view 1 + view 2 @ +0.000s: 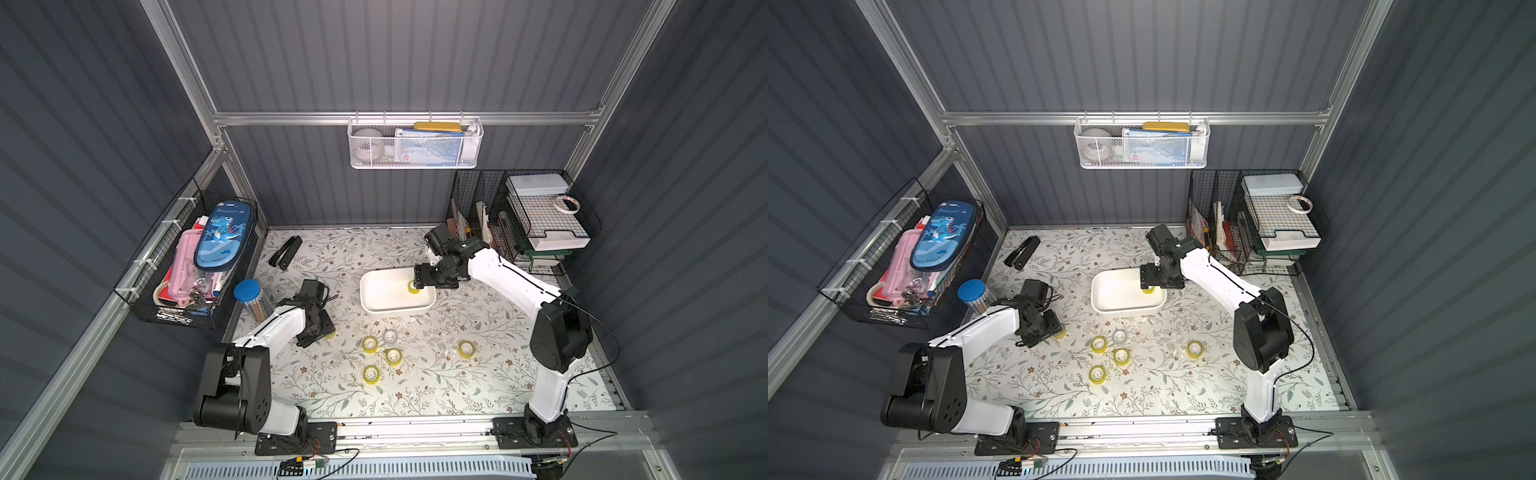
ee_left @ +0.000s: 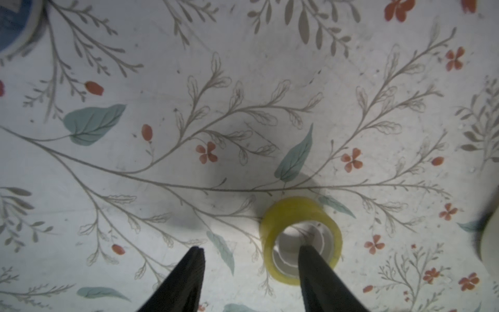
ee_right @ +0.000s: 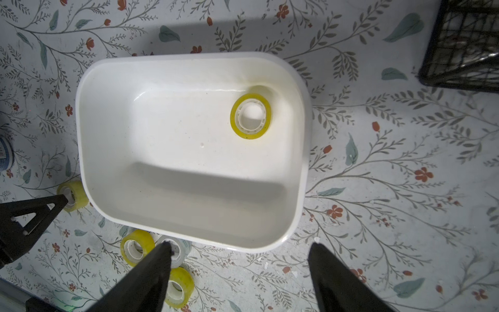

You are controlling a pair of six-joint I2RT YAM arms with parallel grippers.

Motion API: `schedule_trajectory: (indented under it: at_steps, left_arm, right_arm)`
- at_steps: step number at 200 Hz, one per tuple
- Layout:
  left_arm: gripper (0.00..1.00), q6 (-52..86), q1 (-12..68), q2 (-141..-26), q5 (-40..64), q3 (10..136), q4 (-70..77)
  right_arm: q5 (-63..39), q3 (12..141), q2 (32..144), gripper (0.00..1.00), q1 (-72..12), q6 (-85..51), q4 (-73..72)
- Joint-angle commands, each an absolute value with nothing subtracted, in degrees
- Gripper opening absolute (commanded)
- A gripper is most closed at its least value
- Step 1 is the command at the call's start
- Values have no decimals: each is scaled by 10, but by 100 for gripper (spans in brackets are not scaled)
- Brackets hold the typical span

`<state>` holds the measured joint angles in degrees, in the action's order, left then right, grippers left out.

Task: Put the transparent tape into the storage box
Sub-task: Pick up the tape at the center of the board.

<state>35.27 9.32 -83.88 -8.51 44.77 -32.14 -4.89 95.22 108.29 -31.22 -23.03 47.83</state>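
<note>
The white storage box (image 1: pixel 376 308) (image 3: pixel 175 135) sits mid-table with one yellow transparent tape roll (image 3: pixel 234 118) (image 1: pixel 413 287) lying flat in it. My right gripper (image 3: pixel 240 245) (image 1: pixel 419 282) hovers open and empty above the box's right end. On the mat in front lie several loose rolls, among them yellow ones (image 1: pixel 370 344) (image 1: pixel 466 349) and a greyish one (image 1: pixel 390 336). My left gripper (image 2: pixel 251 248) (image 1: pixel 324 332) is low over another yellow roll (image 2: pixel 299 213). It is open, with one finger inside the roll's core and the other well clear outside.
A blue-lidded pen canister (image 1: pixel 249 297) stands left of my left arm. A black folded tool (image 1: pixel 284 251) lies at the back left. A black wire rack (image 1: pixel 523 220) fills the back right corner, and a wire basket of pencil cases (image 1: pixel 199 257) hangs on the left wall.
</note>
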Motion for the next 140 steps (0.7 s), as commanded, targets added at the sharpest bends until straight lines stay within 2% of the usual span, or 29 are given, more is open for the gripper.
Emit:
schedule_trajectory:
  at_steps: [1,32,60,78,93,140]
  left_arm:
    - [57,356,90,-851,-72,436,-309]
    - [55,356,90,-863,-81,432,-302]
    - [42,355,90,-877,-83,436,-295]
    - [25,355,90,-880,-84,441,-297]
    - [0,355,90,-870,-86,445,-305]
    - [0,332,90,-804,-116,513,-369]
  right_arm:
    - [-40,955,1083,84,-308,-229,487]
    - [-40,954,1082,84,-308,-229,488]
    - [-38,954,1079,84,-306,-228,488]
    - [-35,954,1075,84,-304,-227,488]
    - [-34,958,1074,84,-303,-226,491]
    - [-30,956,1066,91,-290,-227,500]
